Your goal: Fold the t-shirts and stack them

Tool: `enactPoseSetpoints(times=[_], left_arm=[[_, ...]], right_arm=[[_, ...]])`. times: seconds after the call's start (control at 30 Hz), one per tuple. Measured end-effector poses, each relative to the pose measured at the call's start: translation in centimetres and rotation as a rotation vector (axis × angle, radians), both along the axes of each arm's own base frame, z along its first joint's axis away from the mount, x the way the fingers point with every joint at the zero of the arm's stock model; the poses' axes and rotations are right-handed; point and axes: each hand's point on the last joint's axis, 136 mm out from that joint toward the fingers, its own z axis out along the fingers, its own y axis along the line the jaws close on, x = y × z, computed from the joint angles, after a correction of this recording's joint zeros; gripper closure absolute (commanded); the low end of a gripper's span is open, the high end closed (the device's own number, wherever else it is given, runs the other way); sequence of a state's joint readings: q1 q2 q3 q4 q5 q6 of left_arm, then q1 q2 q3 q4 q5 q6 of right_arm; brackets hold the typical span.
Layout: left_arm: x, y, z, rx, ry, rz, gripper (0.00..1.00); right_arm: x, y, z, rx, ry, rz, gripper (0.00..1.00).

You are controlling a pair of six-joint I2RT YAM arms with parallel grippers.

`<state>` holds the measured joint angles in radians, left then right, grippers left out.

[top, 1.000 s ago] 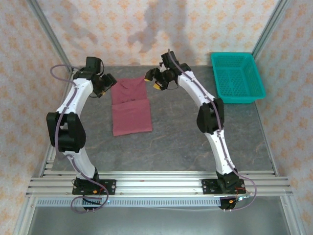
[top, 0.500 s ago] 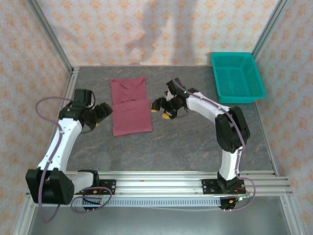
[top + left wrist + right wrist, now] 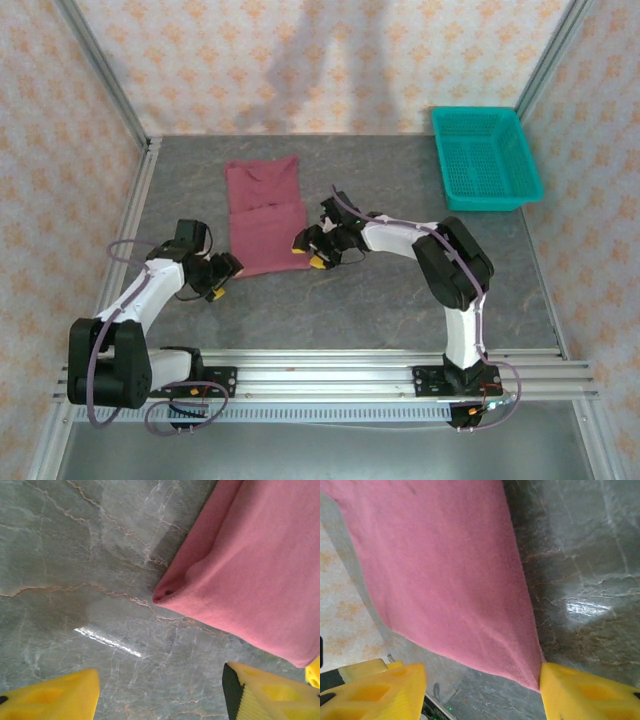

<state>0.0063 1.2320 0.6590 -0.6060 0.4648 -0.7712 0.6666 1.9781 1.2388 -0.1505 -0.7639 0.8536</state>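
Observation:
The maroon t-shirt [image 3: 266, 214] lies folded into a long strip on the grey table, its near hem toward the arms. My left gripper [image 3: 222, 273] hovers low at the shirt's near-left corner, open. In the left wrist view its yellow fingers [image 3: 50, 697] stand wide apart over bare table, and the folded corner of the t-shirt [image 3: 245, 560] lies just ahead. My right gripper [image 3: 309, 252] sits at the near-right corner, open. In the right wrist view the t-shirt [image 3: 440, 565] runs between the fingers, and the tip of its corner meets one yellow finger [image 3: 590, 692].
A teal mesh basket [image 3: 486, 158] stands at the far right of the table [image 3: 380, 300]. Metal frame posts and patterned walls enclose the sides and back. A rail runs along the near edge by the arm bases.
Both arms have swung from the shirt's far end back toward me, down to its near corners. Both grippers have narrowed a little. The shirt has not moved.

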Motion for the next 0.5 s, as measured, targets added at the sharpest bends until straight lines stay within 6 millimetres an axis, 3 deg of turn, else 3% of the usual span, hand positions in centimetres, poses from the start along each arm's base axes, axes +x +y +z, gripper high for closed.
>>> enactPoseSetpoints(times=[0.5], left_arm=[[3.1,0.0,-1.9,-0.022,-0.037,0.063,0.54]], right_arm=[[-0.5,0.0,-0.7,-0.015,0.05,-0.024,0.43]])
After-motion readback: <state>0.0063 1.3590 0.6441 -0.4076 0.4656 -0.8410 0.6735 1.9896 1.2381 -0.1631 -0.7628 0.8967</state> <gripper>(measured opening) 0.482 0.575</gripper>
